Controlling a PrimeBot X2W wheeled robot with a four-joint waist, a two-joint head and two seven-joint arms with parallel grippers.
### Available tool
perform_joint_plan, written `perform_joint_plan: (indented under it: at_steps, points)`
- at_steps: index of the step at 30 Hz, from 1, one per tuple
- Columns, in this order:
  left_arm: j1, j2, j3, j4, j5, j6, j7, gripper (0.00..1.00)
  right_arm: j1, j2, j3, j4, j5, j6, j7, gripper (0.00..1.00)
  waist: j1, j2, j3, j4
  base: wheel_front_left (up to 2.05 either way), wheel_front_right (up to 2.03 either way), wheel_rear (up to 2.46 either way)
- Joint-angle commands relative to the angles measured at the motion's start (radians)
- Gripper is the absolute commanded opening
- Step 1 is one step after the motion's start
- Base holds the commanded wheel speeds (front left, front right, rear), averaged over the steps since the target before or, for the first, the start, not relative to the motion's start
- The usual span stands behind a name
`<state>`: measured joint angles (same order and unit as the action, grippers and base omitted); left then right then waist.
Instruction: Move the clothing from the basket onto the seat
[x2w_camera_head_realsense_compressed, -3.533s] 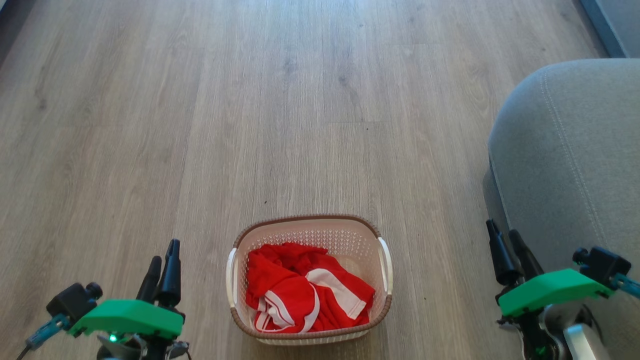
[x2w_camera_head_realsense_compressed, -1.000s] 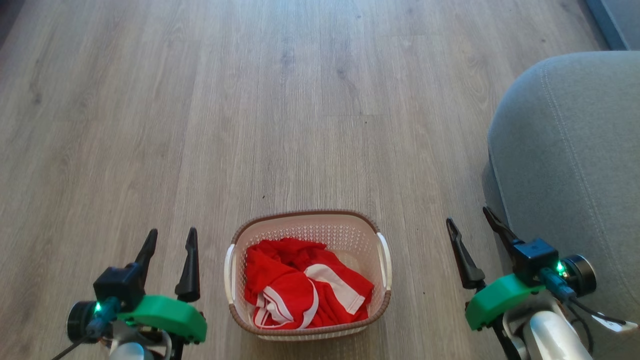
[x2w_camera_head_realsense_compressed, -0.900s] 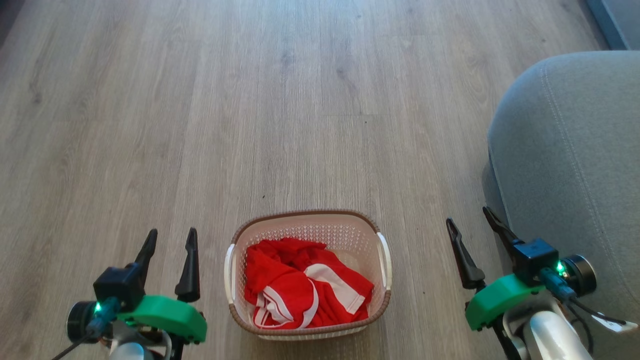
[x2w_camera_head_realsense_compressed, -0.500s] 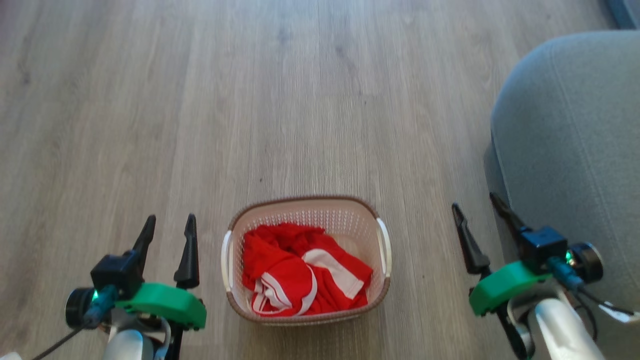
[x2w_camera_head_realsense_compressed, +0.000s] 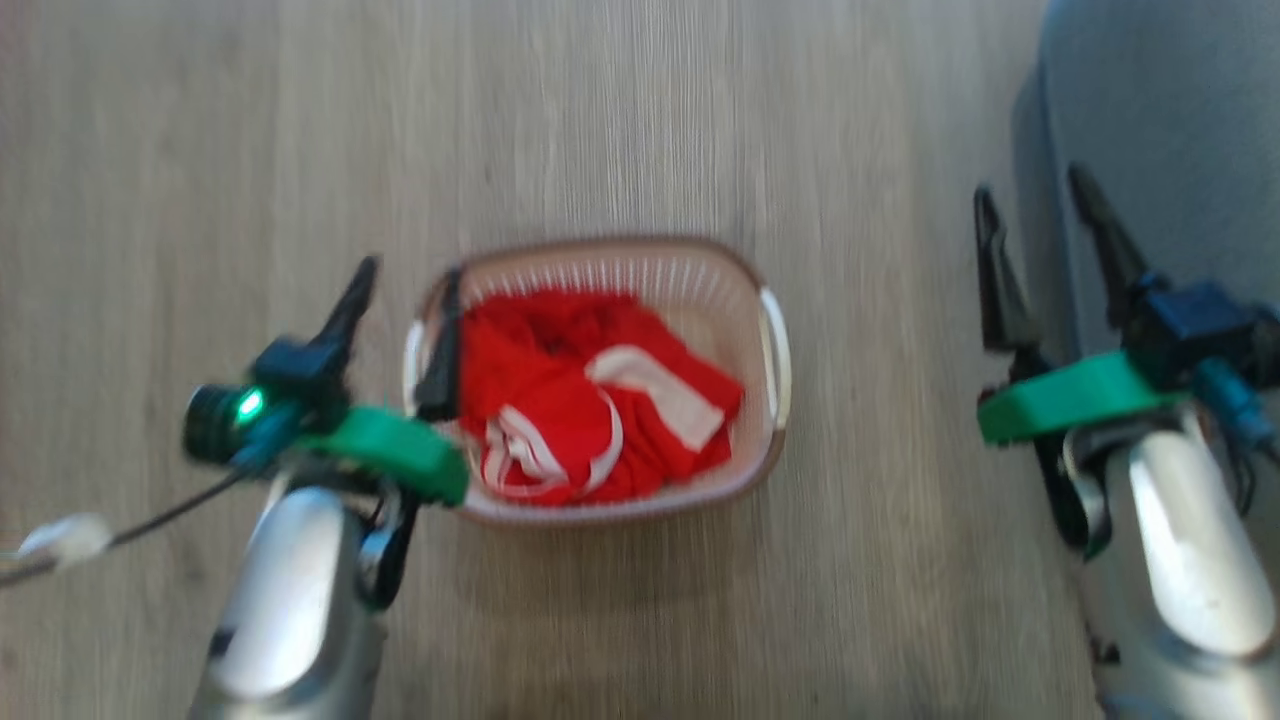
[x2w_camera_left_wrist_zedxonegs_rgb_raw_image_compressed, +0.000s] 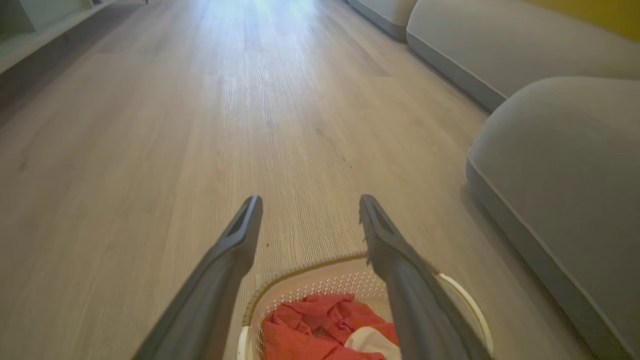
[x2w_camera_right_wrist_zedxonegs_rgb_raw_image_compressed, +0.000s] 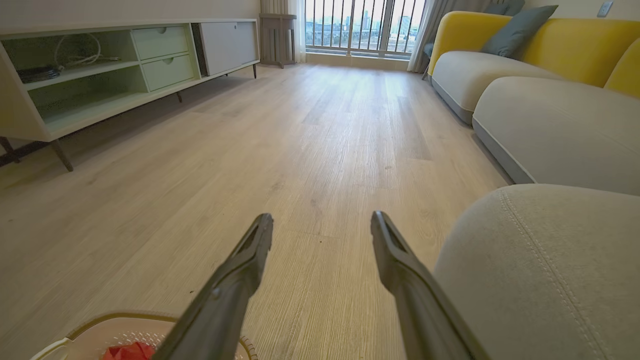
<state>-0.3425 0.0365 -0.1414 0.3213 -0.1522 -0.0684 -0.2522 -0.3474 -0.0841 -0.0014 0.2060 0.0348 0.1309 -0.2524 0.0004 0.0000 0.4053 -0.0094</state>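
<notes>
On the wood floor (x2w_camera_head_realsense_compressed: 200, 150): the perforated laundry basket (x2w_camera_head_realsense_compressed: 772, 345) stands upright just beside the grey seat cushion (x2w_camera_head_realsense_compressed: 1160, 100), with a strip of bare boards between them.
Clothing (x2w_camera_head_realsense_compressed: 570, 400): all of it lies inside the basket, heaped toward the left and near walls. None is on the seat cushion.
Left gripper (x2w_camera_head_realsense_compressed: 412, 270): fingers apart and empty. It hangs over the basket's left rim, one finger outside the handle and the other above the edge of the red heap. This looks like a stance for coming down on the fabric. The head view is blurred, so I cannot tell whether it touches.
Right gripper (x2w_camera_head_realsense_compressed: 1032, 185): fingers spread, holding nothing. It sits close along the seat cushion's rounded edge, well apart from the basket, which probably leaves the pick to the other arm.
Look of the clothing: bright red and crumpled into soft folds, with a broad white band across the top and thin white trim looping near the front. It will likely sag and trail when lifted.
Stage: the grasp is not yet made.
</notes>
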Motion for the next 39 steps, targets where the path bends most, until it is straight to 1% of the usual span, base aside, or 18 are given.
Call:
perform_joint_plan:
  at_steps: [1, 6, 11, 13, 16, 20, 28, 39]
  points:
    - [-0.03, 0.014, 0.009, 0.0, 0.02, -0.002, -0.01, 1.0, -0.021, 0.012, 0.017, -0.036, -0.009, 0.0, -0.009, 1.0, -0.0004, 0.0, 0.153, -0.014, 0.0, 0.0, 0.0]
    - [-0.184, 0.021, -0.088, 0.209, 0.128, 0.009, -0.006, 1.0, -0.088, 0.024, 0.025, -0.054, 0.0, 0.0, -0.009, 1.0, -0.0004, 0.0, 0.282, -0.039, 0.0, 0.0, 0.0]
    - [-0.364, 0.032, -0.149, 0.392, 0.209, 0.018, 0.048, 1.0, -0.141, 0.031, 0.053, -0.074, 0.013, 0.0, -0.009, 1.0, -0.0004, 0.0, 0.386, -0.072, 0.0, 0.0, 0.0]
    - [-0.432, 0.035, -0.175, 0.454, 0.242, 0.024, 0.064, 1.0, -0.152, 0.032, 0.052, -0.081, 0.02, 0.0, -0.009, 1.0, -0.0004, 0.0, 0.418, -0.083, 0.0, 0.0, 0.0]
    - [-0.516, 0.041, -0.218, 0.56, 0.295, 0.033, 0.121, 1.0, -0.165, 0.033, 0.051, -0.088, 0.034, 0.0, -0.009, 1.0, -0.0004, 0.0, 0.454, -0.098, 0.0, 0.0, 0.0]
    - [-0.597, 0.046, -0.252, 0.672, 0.332, 0.039, 0.184, 1.0, -0.171, 0.034, 0.054, -0.1, 0.064, 0.0, -0.009, 1.0, -0.0004, 0.0, 0.486, -0.113, 0.0, 0.0, 0.0]
    - [-0.676, 0.054, -0.287, 0.822, 0.351, 0.029, 0.239, 1.0, -0.179, 0.034, 0.07, -0.106, 0.104, 0.0, -0.009, 1.0, -0.0004, 0.0, 0.518, -0.138, 0.0, 0.0, 0.0]
    - [-0.729, 0.056, -0.332, 0.913, 0.363, 0.01, 0.269, 1.0, -0.179, 0.034, 0.075, -0.111, 0.125, 0.0, -0.009, 1.0, -0.0004, 0.0, 0.55, -0.144, 0.0, 0.0, 0.0]
